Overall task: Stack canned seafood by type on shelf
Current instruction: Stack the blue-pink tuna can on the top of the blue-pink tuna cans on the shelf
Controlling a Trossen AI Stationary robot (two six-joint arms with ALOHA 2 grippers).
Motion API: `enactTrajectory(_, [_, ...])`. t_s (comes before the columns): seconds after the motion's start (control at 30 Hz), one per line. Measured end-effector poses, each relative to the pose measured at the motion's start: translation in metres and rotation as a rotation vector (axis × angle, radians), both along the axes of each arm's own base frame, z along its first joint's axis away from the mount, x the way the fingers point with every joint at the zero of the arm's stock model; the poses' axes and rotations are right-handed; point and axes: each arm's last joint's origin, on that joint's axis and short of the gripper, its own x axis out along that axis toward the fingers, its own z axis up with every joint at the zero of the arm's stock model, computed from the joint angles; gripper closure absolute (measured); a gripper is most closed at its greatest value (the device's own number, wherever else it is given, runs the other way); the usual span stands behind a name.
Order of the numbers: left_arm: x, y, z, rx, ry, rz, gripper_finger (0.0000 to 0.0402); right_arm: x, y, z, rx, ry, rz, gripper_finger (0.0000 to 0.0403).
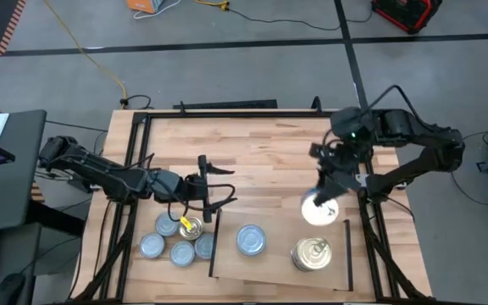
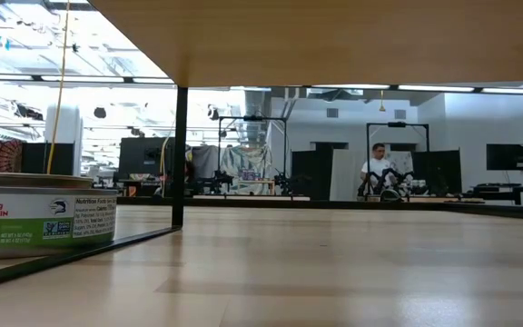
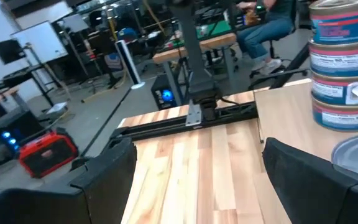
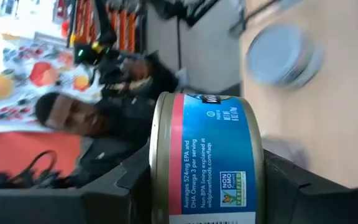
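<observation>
Blue-labelled tin (image 4: 210, 162) roughly upright, gripped by right hand (image 4: 204, 186)

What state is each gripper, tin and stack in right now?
Left gripper: open, empty, above the loose tins.
Right gripper: shut on a round blue-labelled metal tin, held over the pale wooden shelf board.
Gold-lidded tin stack: upright on the shelf.
Silver-lidded tin stack: upright on the shelf.
Loose tins: lying flat on the tabletop, left of the shelf.
</observation>
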Motion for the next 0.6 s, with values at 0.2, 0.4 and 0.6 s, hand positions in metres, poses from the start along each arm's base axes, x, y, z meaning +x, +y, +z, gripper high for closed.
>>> enactTrajectory(0.2, [-0.005, -0.013, 0.000, -0.050, -0.008, 0.041, 0.0068, 0.004, 0.025, -0.003, 0.051, 0.091, 0.036, 0.0190])
enactTrajectory(0.4, [-0.008, -0.020, -0.001, -0.083, -0.019, 0.076, 0.0068, 0.021, 0.051, -0.017, 0.057, 0.182, 0.091, 0.0172])
enactTrajectory(0.6, [-0.009, -0.020, 0.000, -0.110, -0.034, 0.120, 0.0068, 0.034, 0.071, -0.027, 0.067, 0.219, 0.164, 0.0190])
